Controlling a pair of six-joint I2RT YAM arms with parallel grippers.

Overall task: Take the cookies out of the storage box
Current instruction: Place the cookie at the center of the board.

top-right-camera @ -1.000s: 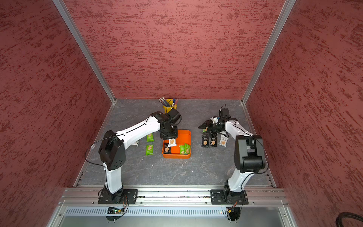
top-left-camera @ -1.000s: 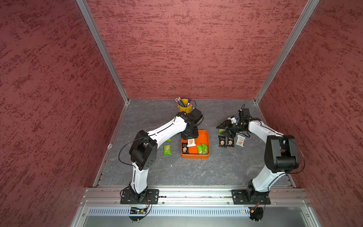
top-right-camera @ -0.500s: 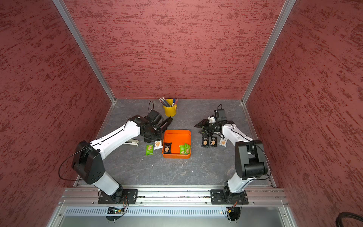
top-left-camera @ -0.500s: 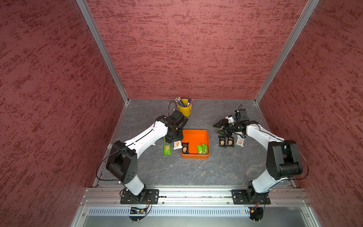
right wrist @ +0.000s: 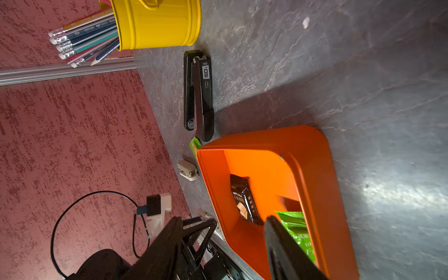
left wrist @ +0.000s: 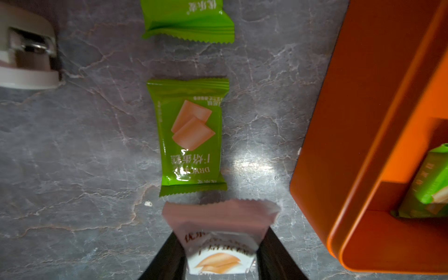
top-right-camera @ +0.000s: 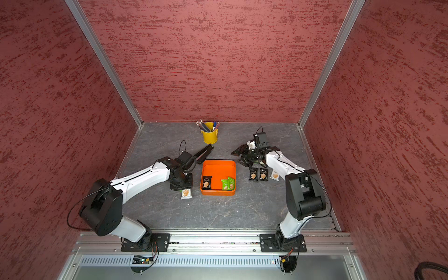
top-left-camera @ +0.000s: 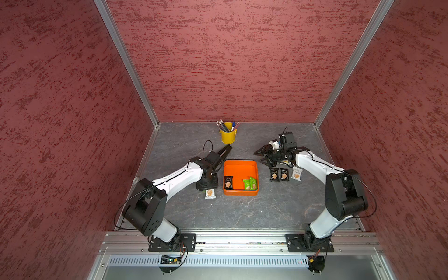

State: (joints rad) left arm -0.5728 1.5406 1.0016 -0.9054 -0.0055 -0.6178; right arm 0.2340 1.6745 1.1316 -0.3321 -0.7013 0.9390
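Note:
The orange storage box (top-left-camera: 240, 166) holds three cookies: a black packet (top-left-camera: 228, 182) and two green ones (top-left-camera: 249, 184). My left gripper (left wrist: 219, 244) is shut on a white cookie packet (left wrist: 218, 218), low over the table just left of the box (left wrist: 363, 121); both top views show this packet (top-right-camera: 186, 194). Beyond it lie two green packets (left wrist: 191, 135). My right gripper (top-left-camera: 258, 157) hangs open and empty at the box's back right corner. Two black packets (top-left-camera: 278, 174) and a white one (top-left-camera: 296, 173) lie right of the box.
A yellow pen bucket (top-left-camera: 228, 135) stands at the back. A black stapler (right wrist: 198, 94) lies between it and the box. A small white stapler (left wrist: 26, 60) sits left of the green packets. Red walls close three sides.
My left gripper has carried the white packet out of the box, to the left and then toward the front, down beside the box. The right gripper has moved a little to the left, toward the box.

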